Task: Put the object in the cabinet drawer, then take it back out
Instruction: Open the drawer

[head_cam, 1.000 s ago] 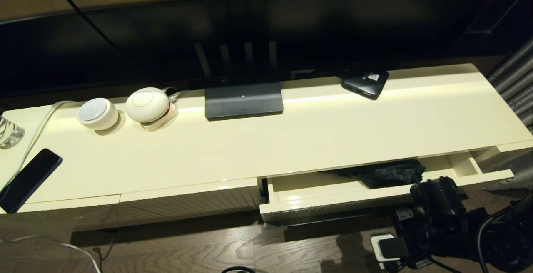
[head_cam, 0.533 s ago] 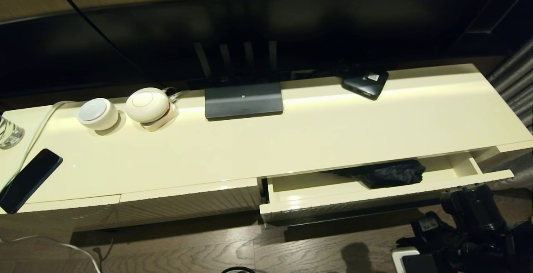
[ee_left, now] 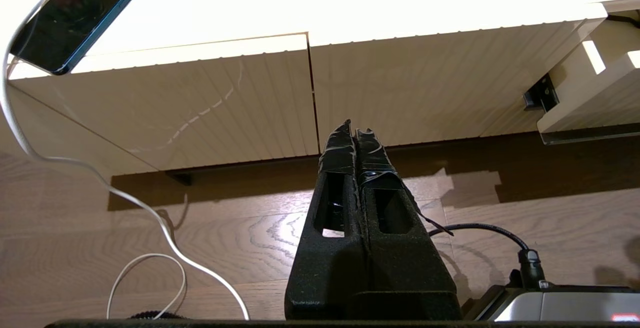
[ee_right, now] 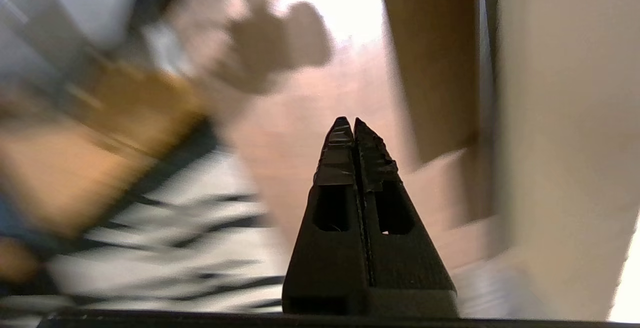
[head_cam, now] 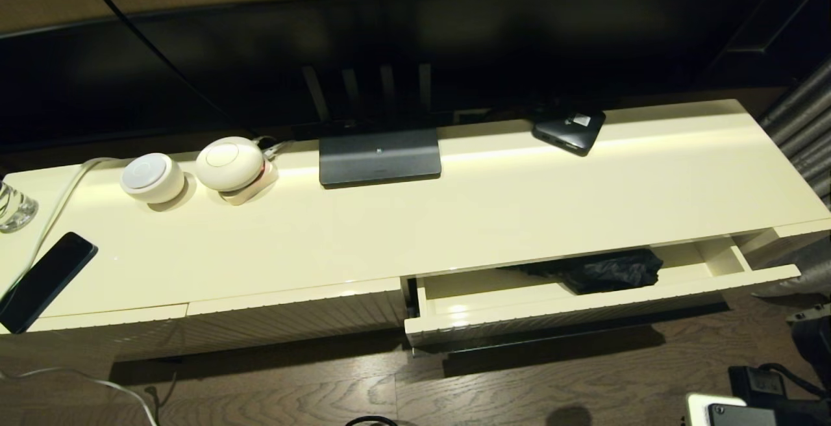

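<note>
The black folding umbrella (head_cam: 600, 270) lies inside the cream drawer (head_cam: 584, 302), which stands partly pulled out at the cabinet's right end; the umbrella's rear part is hidden under the cabinet top. My right gripper (ee_right: 348, 120) is shut and holds nothing, low over the wood floor beside a cream cabinet face. In the head view only part of the right arm (head_cam: 811, 348) shows at the lower right corner, away from the drawer. My left gripper (ee_left: 353, 127) is shut and empty, parked low in front of the ribbed closed panels (ee_left: 210, 103). The drawer's corner (ee_left: 590, 108) shows there too.
On the cabinet top (head_cam: 454, 218) lie a dark phone (head_cam: 45, 280) with a white cable, two white round devices (head_cam: 195, 169), a glass (head_cam: 13, 205), a dark router and a small black box (head_cam: 570, 128). A white cable (ee_left: 150, 248) loops over the floor.
My right arm has drawn back from the drawer front, moving down and to the right until it is almost out of the head view. The drawer and the umbrella have stayed put.
</note>
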